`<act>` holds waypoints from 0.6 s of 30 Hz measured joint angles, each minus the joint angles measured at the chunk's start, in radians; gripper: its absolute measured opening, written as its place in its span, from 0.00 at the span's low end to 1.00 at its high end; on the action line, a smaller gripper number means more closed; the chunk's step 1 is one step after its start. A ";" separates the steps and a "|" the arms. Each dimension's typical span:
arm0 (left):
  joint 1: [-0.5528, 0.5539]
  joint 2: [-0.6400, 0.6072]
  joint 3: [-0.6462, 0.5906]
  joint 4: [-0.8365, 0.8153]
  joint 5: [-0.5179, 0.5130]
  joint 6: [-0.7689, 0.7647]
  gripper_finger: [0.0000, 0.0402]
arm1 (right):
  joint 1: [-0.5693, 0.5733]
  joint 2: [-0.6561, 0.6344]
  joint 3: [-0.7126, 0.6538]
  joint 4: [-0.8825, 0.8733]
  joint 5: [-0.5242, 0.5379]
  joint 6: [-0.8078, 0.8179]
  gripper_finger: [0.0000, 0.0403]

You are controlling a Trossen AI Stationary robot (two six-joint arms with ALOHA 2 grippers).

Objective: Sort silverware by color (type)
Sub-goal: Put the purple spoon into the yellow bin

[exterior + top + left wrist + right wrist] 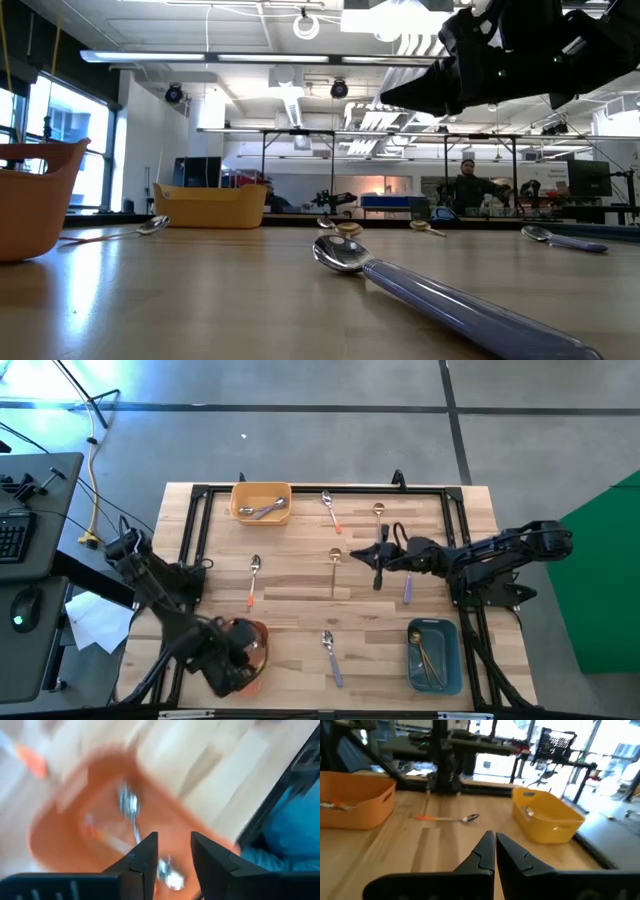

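**Spoons scattered on the bench; both sets of jaws carry nothing**

The right gripper [378,570] hangs above the middle of the bench [300,650], its jaws pressed together with nothing between them, as the right wrist view shows. A gold spoon [334,565] lies just beside it toward the left arm's side, its long axis running near to far, bowl toward the far edge. A lavender-handled spoon [407,588] lies on the other side of the jaws, also running near to far.

The left gripper [170,851] hovers over the orange bin [256,650] at the near left of the bench. Its jaws stand slightly spread and hold nothing. Orange-handled spoons [131,812] lie in the bin under it; that view is smeared, so their count cannot be told.

Elsewhere on the bench:
- an orange-handled spoon [253,578] left of centre, long axis near to far, bowl at the far end;
- another orange-handled spoon [331,510] near the far edge, slightly tilted, bowl at the far end;
- a second gold spoon [379,520] near it, bowl far;
- a second lavender-handled spoon [331,656] by the near edge, bowl far.

The yellow bin [261,502] at the far left holds what look like lavender-handled spoons [266,510]. The blue bin [433,656] at the near right holds gold spoons [429,655].
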 joint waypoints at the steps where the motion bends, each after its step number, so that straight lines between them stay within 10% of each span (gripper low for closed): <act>1: 0.020 -0.003 0.005 0.007 -0.029 0.052 0.24 | -0.006 -0.019 0.000 -0.017 0.000 -0.006 0.00; 8: 0.218 -0.062 -0.082 0.237 -0.109 0.501 0.04 | -0.045 -0.193 0.000 -0.260 0.000 -0.014 0.00; 18: 0.554 -0.094 -0.394 0.961 0.138 1.001 0.00 | -0.132 -0.302 0.000 -0.403 -0.009 -0.006 0.00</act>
